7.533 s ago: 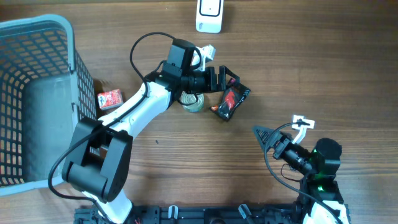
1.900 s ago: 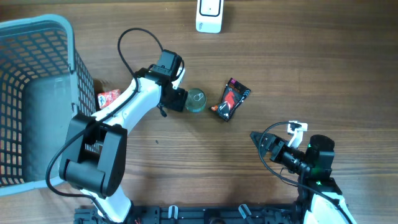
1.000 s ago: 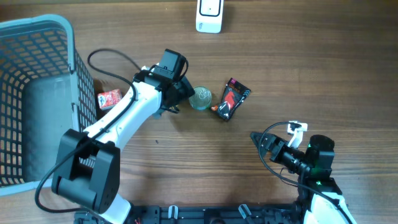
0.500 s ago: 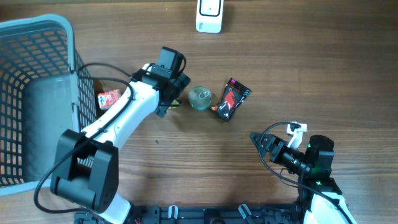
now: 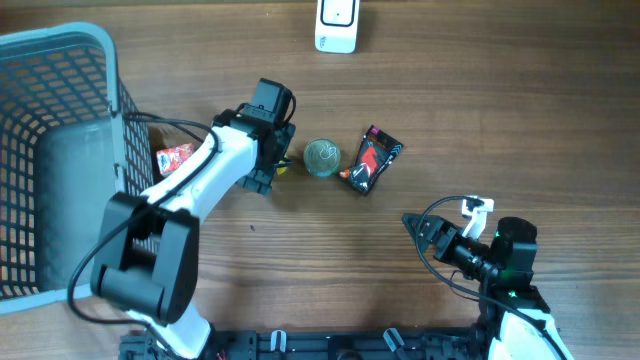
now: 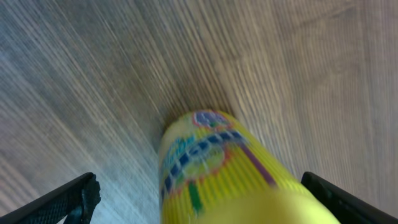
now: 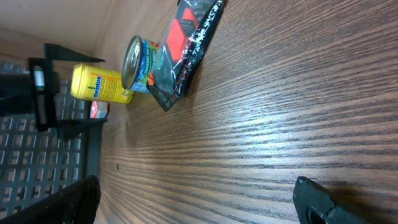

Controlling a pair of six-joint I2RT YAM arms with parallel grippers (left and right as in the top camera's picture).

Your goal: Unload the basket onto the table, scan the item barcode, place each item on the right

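Left hand (image 6: 208, 202), spread wide, flanks a glossy yellow cylinder (image 6: 217, 168) on the grained wooden table (image 6: 292, 56); right hand (image 7: 193, 202) equally wide.

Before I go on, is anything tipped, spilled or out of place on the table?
Nothing stands out. The yellow canister and the can stand upright, the black pouch lies flat beside the can, nothing is spilled. The left end effector is open around the canister.
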